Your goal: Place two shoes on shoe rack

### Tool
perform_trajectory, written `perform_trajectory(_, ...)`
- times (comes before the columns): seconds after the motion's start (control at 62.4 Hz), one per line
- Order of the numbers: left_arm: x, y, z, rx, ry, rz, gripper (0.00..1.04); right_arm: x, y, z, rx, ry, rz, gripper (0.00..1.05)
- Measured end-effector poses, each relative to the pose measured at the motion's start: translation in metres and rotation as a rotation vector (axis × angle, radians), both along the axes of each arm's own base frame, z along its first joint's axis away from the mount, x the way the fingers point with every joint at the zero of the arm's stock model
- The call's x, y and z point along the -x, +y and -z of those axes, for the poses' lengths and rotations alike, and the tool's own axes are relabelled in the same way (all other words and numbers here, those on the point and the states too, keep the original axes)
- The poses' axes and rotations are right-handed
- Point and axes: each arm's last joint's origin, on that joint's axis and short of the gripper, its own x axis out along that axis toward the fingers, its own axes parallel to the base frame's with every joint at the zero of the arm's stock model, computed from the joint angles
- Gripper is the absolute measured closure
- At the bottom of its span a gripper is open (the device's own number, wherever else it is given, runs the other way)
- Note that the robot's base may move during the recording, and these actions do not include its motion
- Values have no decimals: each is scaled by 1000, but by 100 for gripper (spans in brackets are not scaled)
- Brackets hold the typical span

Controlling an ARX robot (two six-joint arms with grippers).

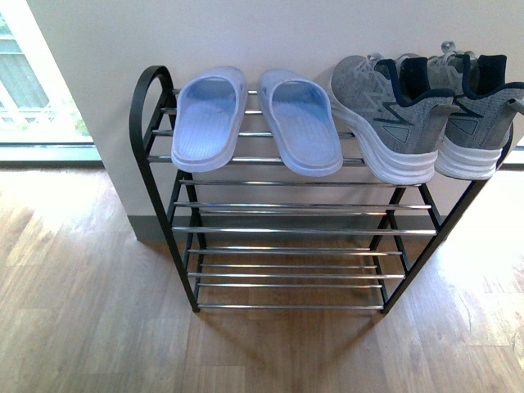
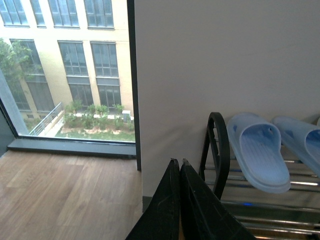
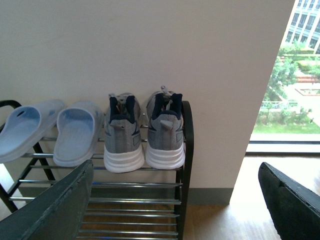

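Both pairs are parked on the top tier of the shoe rack [image 1: 164,160]: pale blue slides [image 1: 209,119] around 10 o'clock, grey sneakers [image 1: 385,115] around 2 o'clock, heels hanging off the front rod. The left hand [image 2: 179,167] is pinched closed on nothing; the right hand [image 3: 175,200] is spread wide, empty. Placing looks done, so only pulling back clear seems needed.

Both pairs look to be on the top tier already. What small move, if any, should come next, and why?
Probably none beyond keeping both arms back. The blue slides and grey sneakers sit on the rack; the left gripper is shut and empty, the right gripper open and empty.
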Motion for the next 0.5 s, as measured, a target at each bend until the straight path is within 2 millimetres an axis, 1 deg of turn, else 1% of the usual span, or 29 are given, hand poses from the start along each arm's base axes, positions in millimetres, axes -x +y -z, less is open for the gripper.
perform_trajectory(0.08,5,0,1,0,4,0,104,0,0,0,0,0,0,9)
perform_trajectory(0.497,24,0,-7,0,-24,0,104,0,0,0,0,0,0,9)
